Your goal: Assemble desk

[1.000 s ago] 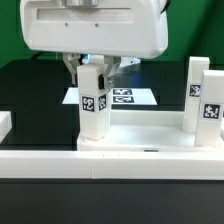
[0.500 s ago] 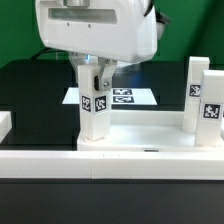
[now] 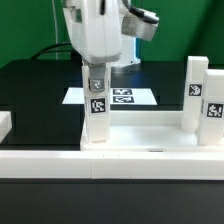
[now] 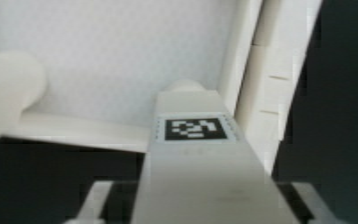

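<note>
The desk slab point(image 3: 150, 132) is a wide white tray lying across the front of the table. A white square leg point(image 3: 97, 108) with a black-and-white tag stands upright in the slab's corner on the exterior view's left. My gripper point(image 3: 97, 80) comes down from above and is shut on this leg's upper part. In the wrist view the leg point(image 4: 201, 140) runs between both fingers point(image 4: 115, 200), its tag facing the camera, with the slab point(image 4: 123, 50) beyond it. Two more tagged legs point(image 3: 197, 92) point(image 3: 212, 112) stand upright at the slab's end on the exterior view's right.
The marker board point(image 3: 125, 97) lies flat on the black table behind the slab. A long low white rail point(image 3: 110, 160) runs along the front. A small white block point(image 3: 5, 123) sits at the exterior view's left edge.
My hand has turned about its upright axis above the leg, its wide body swinging to a narrow side view. The held leg has turned with it.
</note>
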Tool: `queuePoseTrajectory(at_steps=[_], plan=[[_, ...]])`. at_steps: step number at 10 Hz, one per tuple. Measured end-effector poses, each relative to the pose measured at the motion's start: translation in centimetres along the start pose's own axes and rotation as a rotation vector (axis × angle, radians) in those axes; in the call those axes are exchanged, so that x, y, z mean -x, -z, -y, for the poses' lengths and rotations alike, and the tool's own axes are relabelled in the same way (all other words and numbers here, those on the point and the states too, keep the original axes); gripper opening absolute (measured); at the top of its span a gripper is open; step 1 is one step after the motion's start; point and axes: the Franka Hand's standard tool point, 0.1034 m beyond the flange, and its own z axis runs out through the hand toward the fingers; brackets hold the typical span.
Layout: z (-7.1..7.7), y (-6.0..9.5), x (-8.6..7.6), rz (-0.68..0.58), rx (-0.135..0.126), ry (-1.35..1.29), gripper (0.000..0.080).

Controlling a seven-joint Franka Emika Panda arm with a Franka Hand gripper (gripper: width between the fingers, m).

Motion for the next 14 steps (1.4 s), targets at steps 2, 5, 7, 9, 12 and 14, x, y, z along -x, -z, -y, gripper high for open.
queuePoseTrajectory(at_steps=[2,5,7,9,12,14], plan=[[0.16,-0.02,0.32,0.005,-0.007,-0.132,0.029],[0.05,-0.19,0.36,0.005,-0.001,-0.086,0.0449],[0.18,-0.23,0.85,0.024,0.032,0.003,0.0586],[0.13,-0.29,0.84,0.026,0.03,0.128,0.0648],[0.11,-0.31,0.82,0.029,0.028,0.371,0.0649],[0.12,-0.23,1.04,0.003,0.068,0.586,0.0649]])
